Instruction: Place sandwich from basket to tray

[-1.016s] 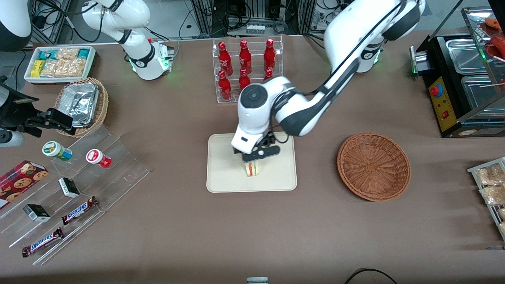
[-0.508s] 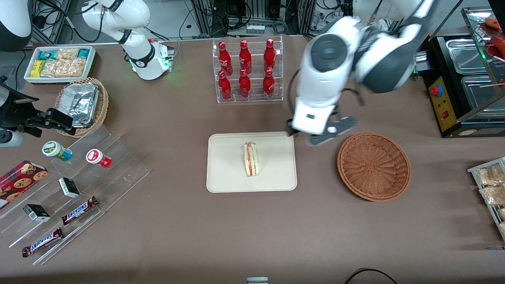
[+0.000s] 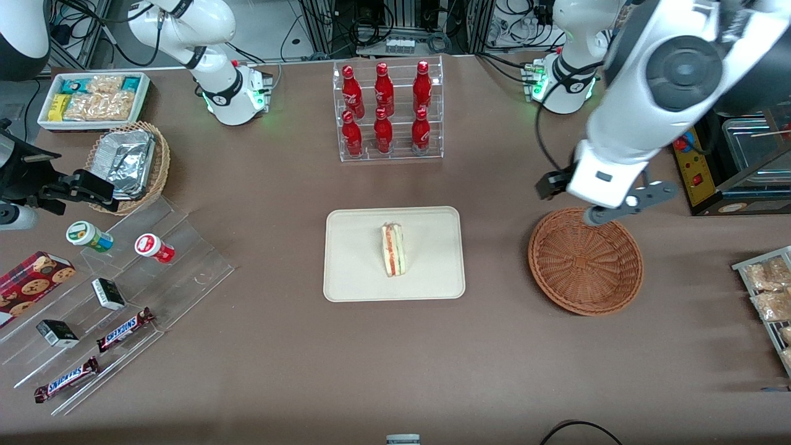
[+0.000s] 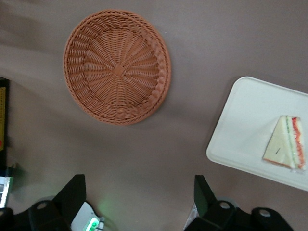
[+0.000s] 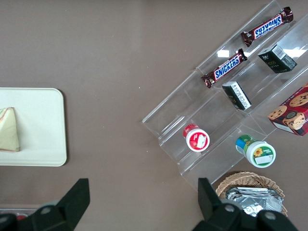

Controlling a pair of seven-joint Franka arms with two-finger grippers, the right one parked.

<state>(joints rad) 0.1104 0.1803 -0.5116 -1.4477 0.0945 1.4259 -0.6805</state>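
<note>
Sandwich down on the tray, lying near its middle, filling edge showing. The gripper hangs high over the table just at the basket rim, about twelve o'clock of the bowl, fingers spread wide, nothing between them. From the tray, the basket sits at three o'clock, well apart.

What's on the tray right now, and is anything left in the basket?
The sandwich lies alone on the tray, filling edge showing. The basket holds nothing; its woven bottom shows fully in the left wrist view. The gripper is open above the basket's rim, holding nothing.
</note>
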